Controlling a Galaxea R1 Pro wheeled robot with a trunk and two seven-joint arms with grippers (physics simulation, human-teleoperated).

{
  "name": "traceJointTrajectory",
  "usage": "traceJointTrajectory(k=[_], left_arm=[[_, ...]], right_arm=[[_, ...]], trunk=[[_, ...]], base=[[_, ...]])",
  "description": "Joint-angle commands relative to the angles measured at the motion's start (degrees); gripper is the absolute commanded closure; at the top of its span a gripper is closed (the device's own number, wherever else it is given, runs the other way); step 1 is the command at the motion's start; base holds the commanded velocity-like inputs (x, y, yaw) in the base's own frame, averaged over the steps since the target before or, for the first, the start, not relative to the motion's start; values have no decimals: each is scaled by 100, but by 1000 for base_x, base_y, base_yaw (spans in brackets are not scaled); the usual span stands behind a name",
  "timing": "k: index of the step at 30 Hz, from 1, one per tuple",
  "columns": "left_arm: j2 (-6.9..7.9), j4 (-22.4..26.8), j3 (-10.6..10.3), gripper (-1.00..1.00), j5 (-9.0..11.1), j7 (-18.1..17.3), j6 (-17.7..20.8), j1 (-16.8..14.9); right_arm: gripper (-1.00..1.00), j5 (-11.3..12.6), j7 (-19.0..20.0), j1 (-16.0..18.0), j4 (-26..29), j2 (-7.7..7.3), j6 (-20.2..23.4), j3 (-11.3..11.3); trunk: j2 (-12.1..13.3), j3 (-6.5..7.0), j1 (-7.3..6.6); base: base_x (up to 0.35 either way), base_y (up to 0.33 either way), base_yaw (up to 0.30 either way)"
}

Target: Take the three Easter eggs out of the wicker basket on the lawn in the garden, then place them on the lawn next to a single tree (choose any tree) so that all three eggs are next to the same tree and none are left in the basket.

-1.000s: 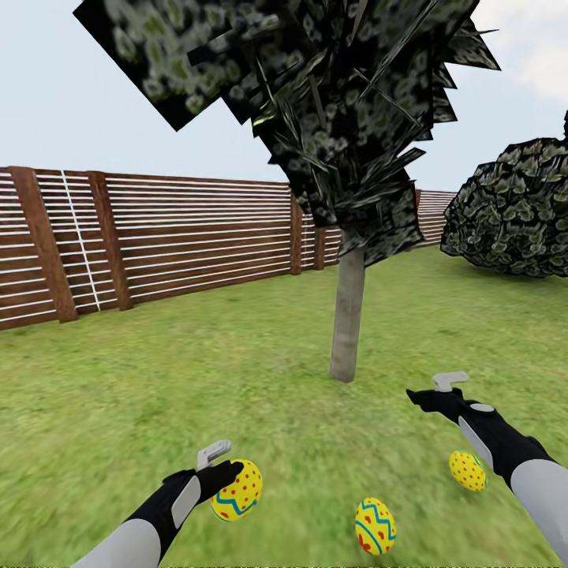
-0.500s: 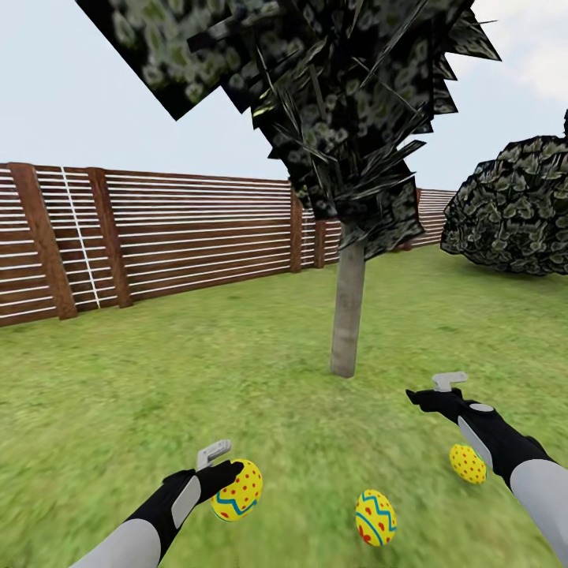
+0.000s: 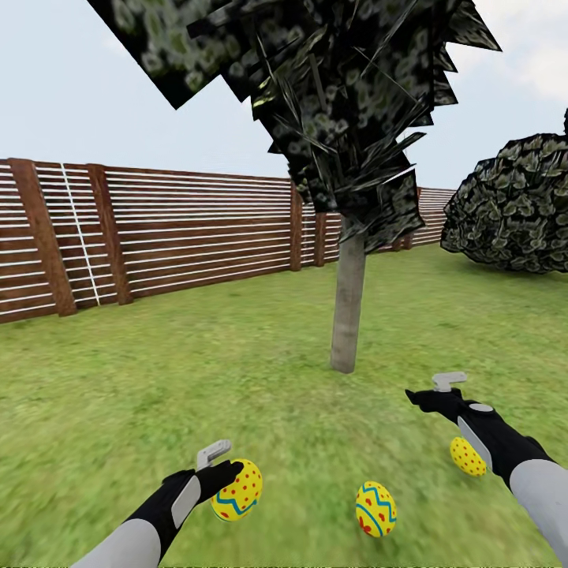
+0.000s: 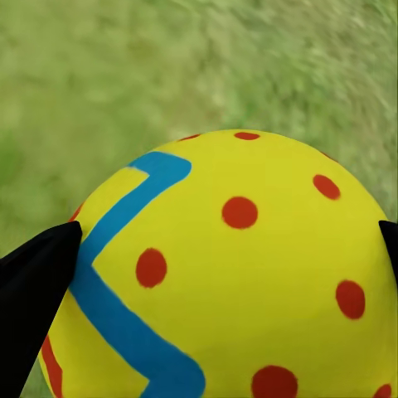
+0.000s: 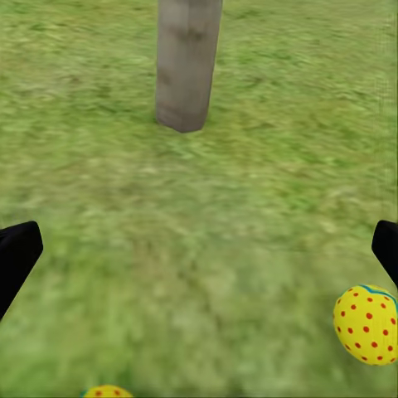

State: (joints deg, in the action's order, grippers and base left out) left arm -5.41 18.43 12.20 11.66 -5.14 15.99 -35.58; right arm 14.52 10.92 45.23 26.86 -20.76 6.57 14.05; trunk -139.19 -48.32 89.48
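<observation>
My left gripper (image 3: 229,478) is shut on a yellow Easter egg (image 3: 239,489) with red dots and a blue zigzag, held low over the lawn (image 3: 237,371). The same egg (image 4: 240,282) sits between the black fingers (image 4: 33,307) in the left wrist view. A zigzag-striped egg (image 3: 375,509) lies on the grass well in front of the tree (image 3: 347,308). A red-dotted egg (image 3: 465,456) lies partly behind my right arm. My right gripper (image 3: 432,390) hangs open and empty above the grass, short of the trunk (image 5: 186,66), with the dotted egg (image 5: 367,323) beside it. The wicker basket is out of view.
A dark brown slatted fence (image 3: 158,237) runs along the back of the garden. A low rounded bush (image 3: 513,205) stands at the far right. The tree's dark crown (image 3: 339,95) hangs overhead. Open grass stretches left of the trunk.
The whole picture has shifted a little: tree, grass and the two lying eggs sit slightly higher, so the camera moved. Both arms hold their poses, and the left gripper keeps its egg.
</observation>
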Motion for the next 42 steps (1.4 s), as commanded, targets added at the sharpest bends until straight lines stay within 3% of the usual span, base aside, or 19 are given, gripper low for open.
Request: traceJointTrajectory(k=[1, 10, 42], left_arm=[[-4, 11, 37, 100, 26, -14, 41, -1], [-13, 11, 28, 100, 26, -14, 38, -1], [-22, 4, 19, 100, -6, -14, 36, -1]], right_arm=[[-100, 59, -2, 3, 10, -7, 29, 32], [-100, 59, -2, 3, 11, -6, 37, 32], [-100, 59, -2, 3, 12, 2, 38, 36]], trunk=[[-44, -25, 21], [-405, -186, 219], [-448, -895, 301]], base=[[0, 0, 0], [0, 0, 0], [0, 0, 0]])
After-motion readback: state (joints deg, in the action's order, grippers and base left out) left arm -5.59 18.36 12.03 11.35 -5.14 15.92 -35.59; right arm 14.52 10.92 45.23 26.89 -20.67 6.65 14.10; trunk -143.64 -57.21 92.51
